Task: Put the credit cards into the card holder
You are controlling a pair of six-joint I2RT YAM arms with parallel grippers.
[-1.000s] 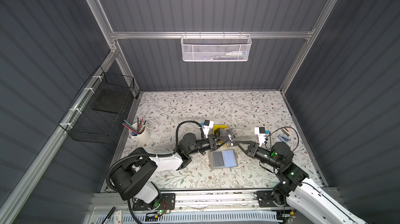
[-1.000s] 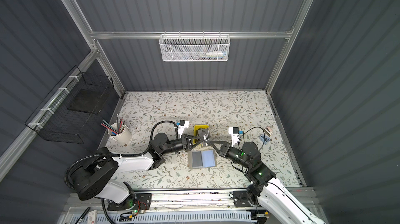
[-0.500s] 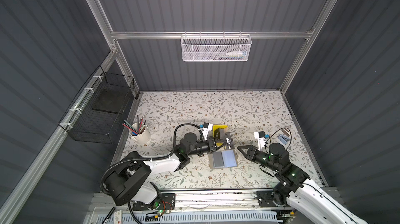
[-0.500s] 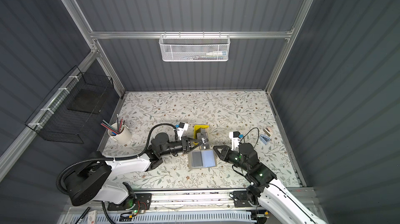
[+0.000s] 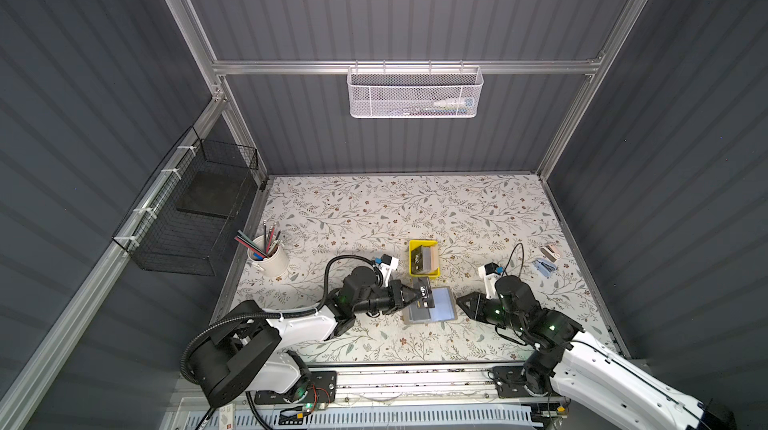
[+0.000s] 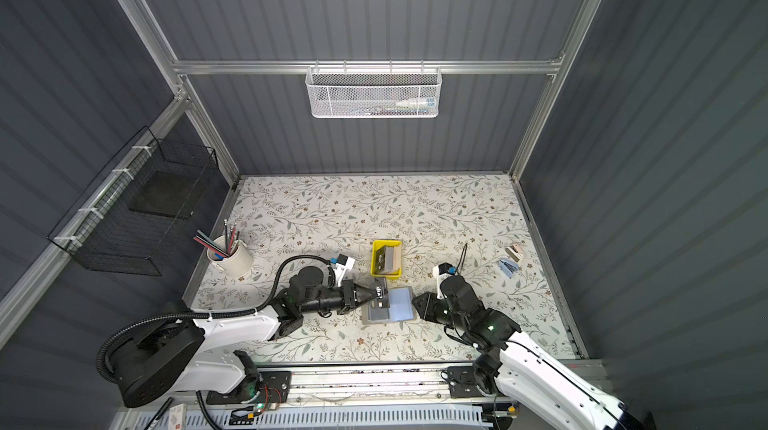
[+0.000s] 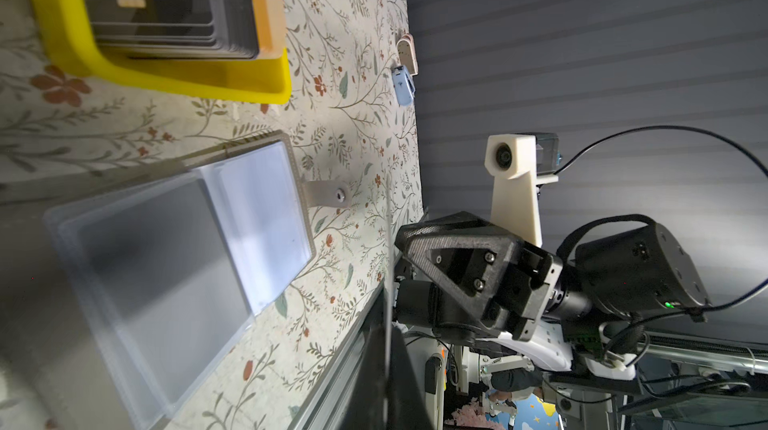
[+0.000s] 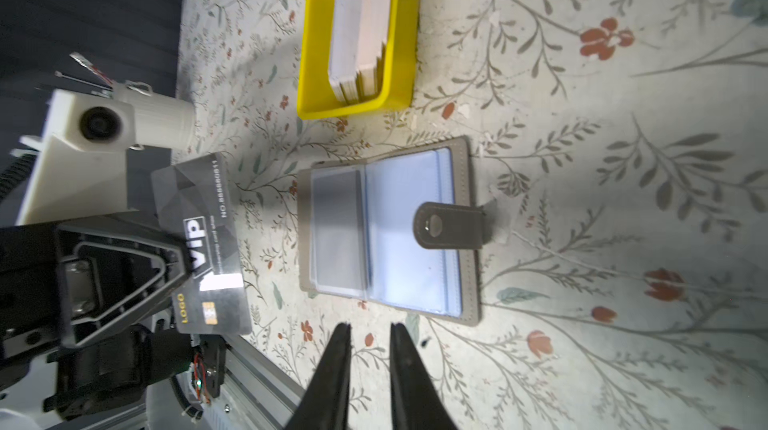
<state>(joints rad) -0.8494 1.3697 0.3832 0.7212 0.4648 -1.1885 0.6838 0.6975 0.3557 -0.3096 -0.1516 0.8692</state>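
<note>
**Thin black plastic card** [image 8: 203, 241], white "VIP" lettering, gold chip. Pinched by one long edge in the left pincer [image 8: 183, 259], jaws pressed together on it. Carried tilted, clear of the desk, at the holder's left side and not touching it.

**Flat grey leather-like card holder** [image 8: 399, 199], bluish translucent sleeves, snap-button tab strap. Lies open, sleeves up, on the floral-patterned desk [image 5: 374, 207] near its front edge, between the two pincers. Strap standing up from the outer edge of the right-hand page. Cannot tell whether any sleeve is filled.

**Stack of further cards** [image 5: 424, 259], black beside tan. Sits in a small yellow plastic tray [image 5: 412, 259] just behind the holder.

**Right pincer** [image 8: 369, 328]. Slightly spread, nothing between the fingers. Hovers low, just beside the holder's right edge, apart from it.

**Step in hand, by appearance:** bringing the held card to a sleeve mouth. Most of the task ahead, judging by the stack.

**Next move calls for:** levelling the card, lining its leading edge with a sleeve opening and sliding it in at a shallow angle. Probably also needs the right pincer to pin the holder against sliding.

**Surroundings:**
- White cup of pencils [image 5: 270, 259] at the left.
- Small blue item [image 5: 544, 268] at the right.
- White mesh basket [image 5: 415, 95] on the back wall.
- Black wire basket [image 5: 191, 216] on the left wall.
</note>
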